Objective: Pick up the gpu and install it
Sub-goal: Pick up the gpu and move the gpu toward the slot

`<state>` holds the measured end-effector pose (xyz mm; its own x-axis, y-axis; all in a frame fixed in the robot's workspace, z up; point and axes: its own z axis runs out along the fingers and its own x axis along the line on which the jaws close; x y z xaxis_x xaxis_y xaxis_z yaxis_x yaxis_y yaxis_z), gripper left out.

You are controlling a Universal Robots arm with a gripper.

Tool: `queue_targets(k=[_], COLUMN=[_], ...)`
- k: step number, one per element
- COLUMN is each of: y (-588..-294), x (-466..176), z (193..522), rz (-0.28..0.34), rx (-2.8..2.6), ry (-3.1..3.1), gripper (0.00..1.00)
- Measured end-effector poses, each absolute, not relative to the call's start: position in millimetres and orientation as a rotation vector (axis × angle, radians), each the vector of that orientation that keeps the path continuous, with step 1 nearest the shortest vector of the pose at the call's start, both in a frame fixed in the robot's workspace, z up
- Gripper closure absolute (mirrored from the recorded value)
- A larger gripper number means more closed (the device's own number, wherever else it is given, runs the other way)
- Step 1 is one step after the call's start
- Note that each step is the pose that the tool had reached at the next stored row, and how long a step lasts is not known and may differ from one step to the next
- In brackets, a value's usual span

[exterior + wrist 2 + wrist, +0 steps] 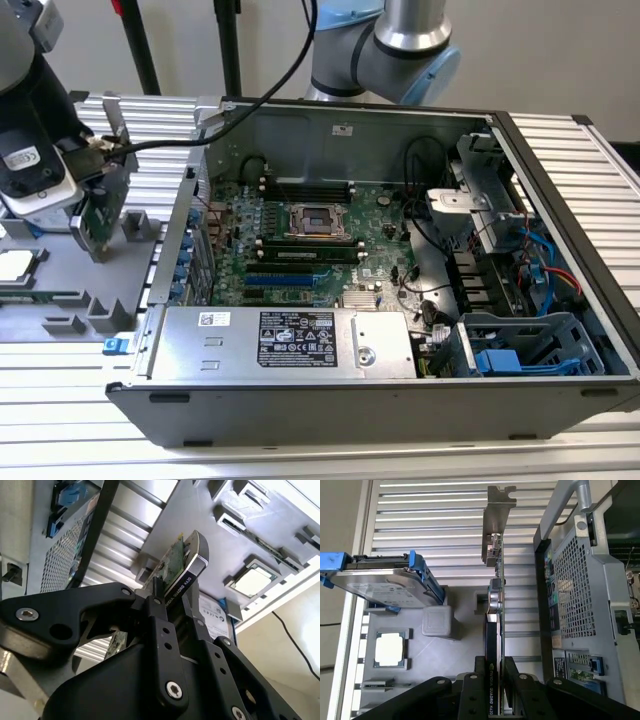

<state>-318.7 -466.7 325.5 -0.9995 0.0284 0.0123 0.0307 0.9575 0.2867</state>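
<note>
Gripper (495, 669) points down at the exterior view's left, beside the case (330, 402), fingers (511, 680) pinching the gpu (493, 630) above the tray (455, 652). Fingers hide the gpu's gripped edge; whether its lower edge touches the tray is unclear.

We see the gpu (493, 630) green and black with a silver end, the gripper (495, 669) black, and beside the gpu a grey perforated case (575, 590) and a blue-framed drive (380, 587).
</note>
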Motion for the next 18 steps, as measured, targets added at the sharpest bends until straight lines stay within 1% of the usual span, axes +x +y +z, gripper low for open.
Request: queue_targets(k=[13,18], y=[-466.7,-466.7], x=[-318.6,-318.5], z=[328.0,328.8], rz=[-0.455,-0.429], rx=[-0.047,-0.047], ry=[-3.112,-3.116], gripper=[1.00,1.00])
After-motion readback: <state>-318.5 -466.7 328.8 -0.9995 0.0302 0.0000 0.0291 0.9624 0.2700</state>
